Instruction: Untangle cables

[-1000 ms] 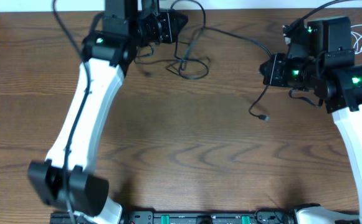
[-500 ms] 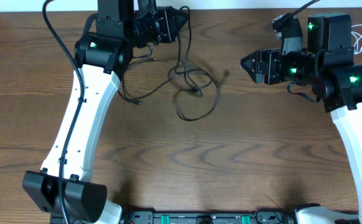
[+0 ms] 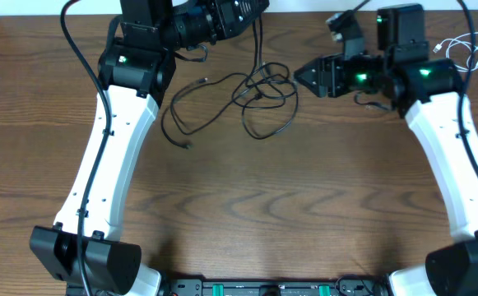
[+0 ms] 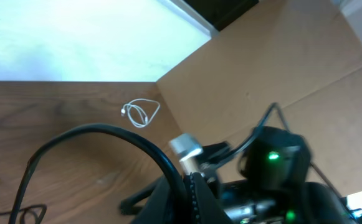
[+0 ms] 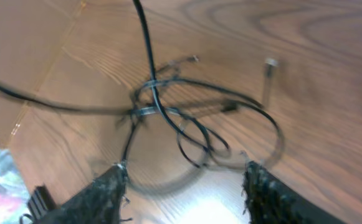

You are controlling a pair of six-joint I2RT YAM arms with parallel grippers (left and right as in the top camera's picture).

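Item: black cables (image 3: 259, 92). A loose knot of overlapping loops lies on the far middle of the table (image 3: 239, 214). The whole spread runs longest left to right, sloping a little toward the near left.
- One free end with a small plug lies at the upper left of the knot, pointing right.
- A longer tail curves down and left, and its tip is the nearest point of the bundle.
- Two strands rise from the knot straight toward the far edge and up to the left gripper (image 3: 253, 10).
- In the left wrist view one strand arches over and comes down into the closed fingers, so that pincer is clamped on it.
- In the right wrist view the knot (image 5: 162, 115) lies ahead of the fingers, with its crossing point at the centre.

Item: white cable (image 3: 461, 45). A small coil at the far right corner, well apart from the black knot.

Item: right gripper (image 3: 300, 76). It hangs just right of the loops, pointing left at them. Its fingertips (image 5: 109, 186) are spread wide and hold nothing.
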